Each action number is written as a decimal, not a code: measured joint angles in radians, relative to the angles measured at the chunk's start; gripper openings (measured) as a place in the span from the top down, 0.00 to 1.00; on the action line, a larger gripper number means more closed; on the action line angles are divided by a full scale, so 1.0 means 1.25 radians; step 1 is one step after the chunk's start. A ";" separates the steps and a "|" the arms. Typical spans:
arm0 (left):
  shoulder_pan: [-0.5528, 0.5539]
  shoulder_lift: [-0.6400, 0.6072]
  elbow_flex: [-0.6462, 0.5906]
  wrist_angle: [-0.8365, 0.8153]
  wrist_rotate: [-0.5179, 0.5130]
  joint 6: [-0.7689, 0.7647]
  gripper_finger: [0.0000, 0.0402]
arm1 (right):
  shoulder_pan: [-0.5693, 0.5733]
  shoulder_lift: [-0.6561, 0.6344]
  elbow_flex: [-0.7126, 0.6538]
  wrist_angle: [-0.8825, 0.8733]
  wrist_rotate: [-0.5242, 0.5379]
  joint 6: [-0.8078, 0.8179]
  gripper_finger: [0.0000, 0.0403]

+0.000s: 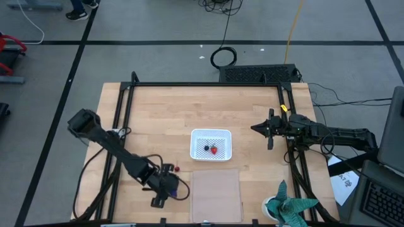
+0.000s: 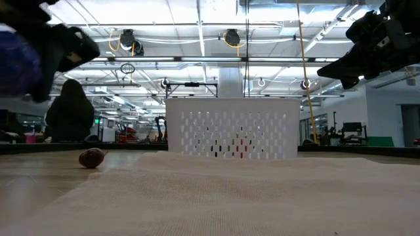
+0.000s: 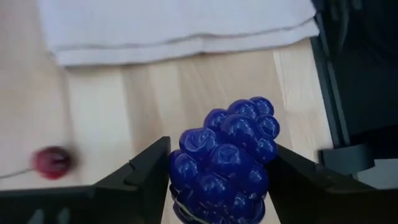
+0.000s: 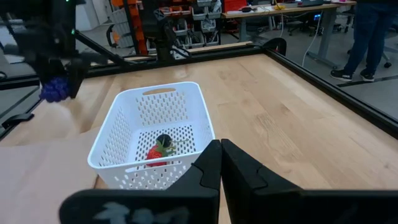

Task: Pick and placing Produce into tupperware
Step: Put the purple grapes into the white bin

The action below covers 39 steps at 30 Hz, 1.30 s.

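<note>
A: Where is the grape bunch [image 3: 227, 162] right now?

B: Pinched between the fingers of the left end effector [image 1: 159, 197], at the near left of the tabletop [image 1: 158, 113], lifted off the wood. The tupperware [image 1: 211, 144] sits at the middle, up and to the right of it, with the strawberry [image 1: 214, 150] and the dark berry [image 1: 206, 149] already inside.

A: So which step is this?

B: I judge it the carry: two pieces are stowed, one is in hand, and the cherry [image 1: 177, 168] lies loose on the wood just beside the left arm. The next move calls for swinging right and away, over the tub's rim, before letting go.

A: And the right end effector [image 1: 270, 128]?

B: It waits to the right of the tub, fingers pressed together.

A: Anything unclear?

B: From overhead the grapes are hidden by the gripper, and the level view shows the tub's contents only through its slots.
</note>
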 joint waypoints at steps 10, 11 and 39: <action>0.111 -0.162 0.000 -0.066 -0.024 0.133 0.45 | 0.000 0.000 0.000 0.000 0.000 -0.002 1.00; 0.124 -0.179 0.000 -0.075 -0.024 0.146 0.45 | 0.000 0.000 0.000 0.000 0.000 -0.002 1.00; 0.371 -0.492 0.000 -0.298 -0.065 0.392 0.44 | 0.000 0.000 0.000 0.001 0.000 -0.009 1.00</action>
